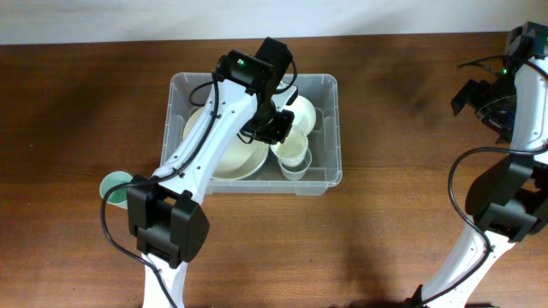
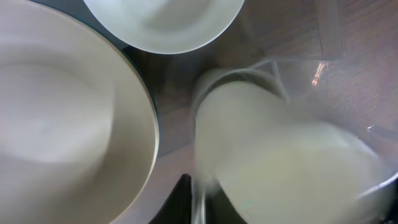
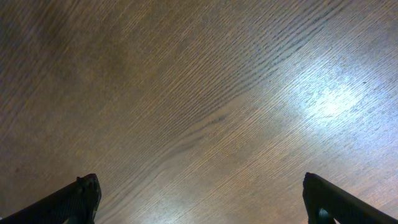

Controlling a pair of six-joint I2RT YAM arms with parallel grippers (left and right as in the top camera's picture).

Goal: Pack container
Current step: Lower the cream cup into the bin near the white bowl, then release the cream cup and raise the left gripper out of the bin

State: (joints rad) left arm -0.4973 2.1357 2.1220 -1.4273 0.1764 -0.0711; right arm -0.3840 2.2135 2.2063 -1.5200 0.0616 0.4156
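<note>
Container: sits mid-worktop, long side running left to right, open top up. Inside are a large cream bowl at the left, a second bowl at the far right, and white cups at the near right. A teal piece lies outside on the worktop, just off the near-left corner.

Left fingers: above the container, over the cups, drawn nearly together. The wrist view shows one cup very close and blurred. I cannot tell whether its wall is pinched between them.

Right fingers: spread wide, nothing between, over bare worktop well to the right.

Handling, judged: thin clear plastic, light when bare but now weighted by the crockery. The walls likely flex and the surface is smooth and slippery. The rimmed edge is the stiffest hold, best pinched over the rim on the two short sides, one arm each. Keep it level, as the loose bowls and cups would slide or knock.
</note>
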